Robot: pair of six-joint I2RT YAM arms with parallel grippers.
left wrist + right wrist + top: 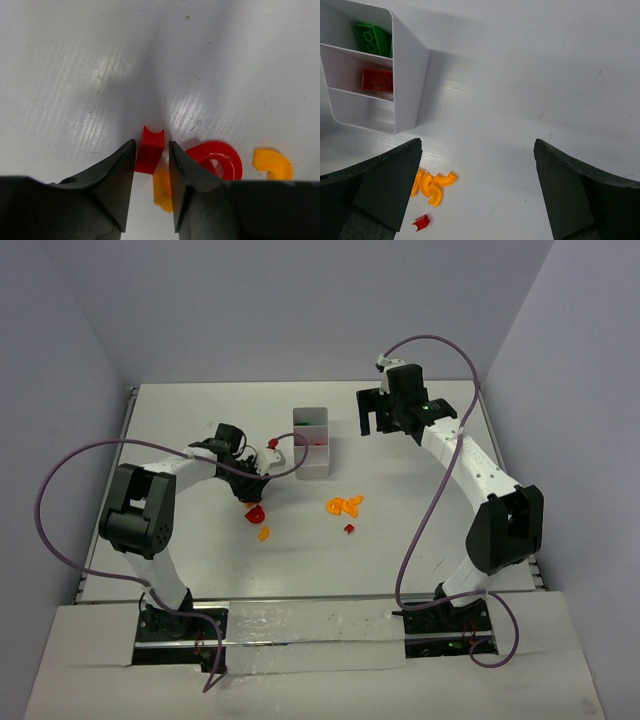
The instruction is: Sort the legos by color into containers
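My left gripper (pixel 151 150) is low over the table, its fingers closing on the sides of a small red lego (pixel 150 151). An orange piece (pixel 162 189) lies just under it. A red ring-shaped lego (pixel 220 159) and an orange curved lego (pixel 272 164) lie to its right. From above, the left gripper (pixel 250 498) is left of the white tray (pixel 325 462). The tray (pixel 405 75) holds green legos (pixel 372 39) in the far compartment and a red brick (pixel 377 80) in the middle one. My right gripper (pixel 477 195) is open and empty, well above the table.
A cluster of orange curved legos (pixel 345 505) and a small red piece (pixel 349 529) lie right of centre, below the tray. They also show in the right wrist view as the orange legos (pixel 432 184) and the red piece (pixel 421 222). Walls close in the table.
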